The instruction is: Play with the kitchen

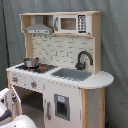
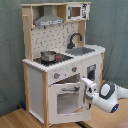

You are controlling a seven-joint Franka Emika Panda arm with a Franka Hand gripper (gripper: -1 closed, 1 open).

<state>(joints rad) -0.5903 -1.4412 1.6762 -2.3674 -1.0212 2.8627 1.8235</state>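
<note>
The kitchen looks like matt white-painted panels framed in pale bare wood. Its pot shines like polished metal, the faucet is dark and glossy, and the sink is dull grey. The arm has glossy white plastic shells.

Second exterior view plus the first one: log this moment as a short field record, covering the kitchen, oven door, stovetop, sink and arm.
kitchen: white and light-wood toy kitchen, seen in both exterior views
oven door: open, swung well outward
stovetop: black, a small metal pot standing on it
sink: grey basin with a black faucet behind it
upper shelf: hood beside a small microwave
gripper: at the oven door's handle side, finger state unclear
arm: white, entering from the second exterior view's right
</note>
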